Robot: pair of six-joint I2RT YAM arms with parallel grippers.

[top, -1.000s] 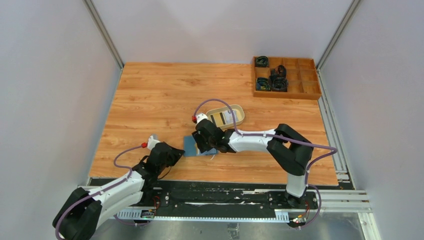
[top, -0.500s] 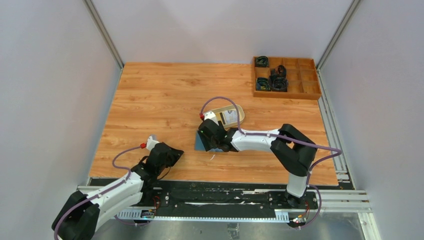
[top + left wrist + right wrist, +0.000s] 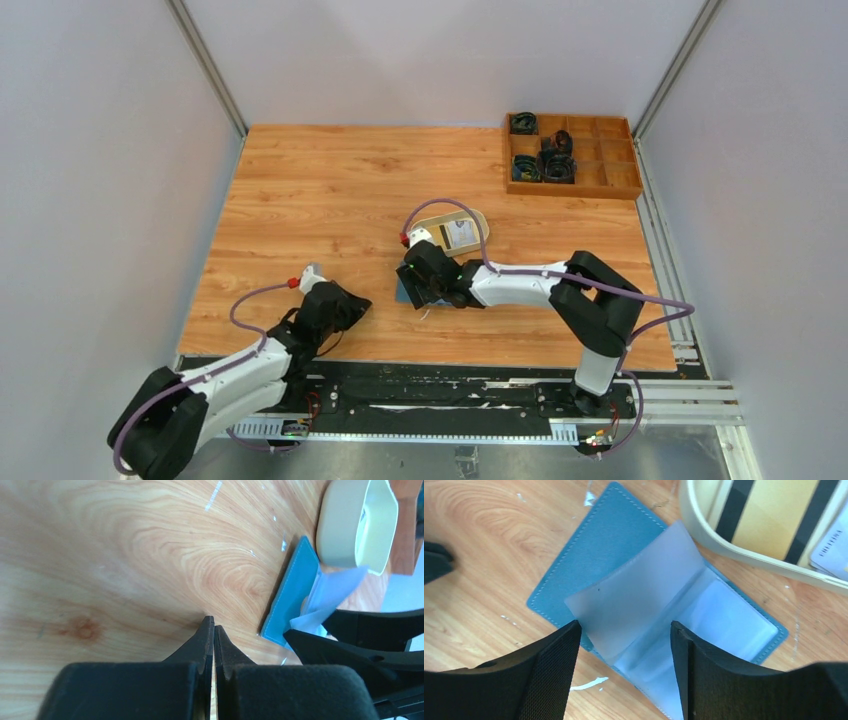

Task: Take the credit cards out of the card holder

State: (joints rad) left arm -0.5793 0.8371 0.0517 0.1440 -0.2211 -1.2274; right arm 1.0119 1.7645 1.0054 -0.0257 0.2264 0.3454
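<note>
My left end effector [image 3: 214, 625] is closed on nothing, low over the tabletop just left of the card holder. One holder [image 3: 599, 550] lies open at mid-tabletop, toward the near edge. My right end effector [image 3: 624, 630] hangs open astride its frosted sleeve [image 3: 639, 585]. The holder looks light, floppy and slick, so I'd pin its stiffer teal edge. One tray [image 3: 340, 525] just beyond holds two cards [image 3: 774, 510], thin and stiff, best pinched edgewise.

Card holder [image 3: 614, 540]: teal, stitched edge, lying open on wood table [image 3: 474, 520], frosted inner sleeve [image 3: 639, 595] curling upward. Credit cards [image 3: 774, 515]: tan with dark stripes, whitish card [image 3: 831, 550] alongside, flat in beige tray [image 3: 704, 535] just beside holder.
</note>
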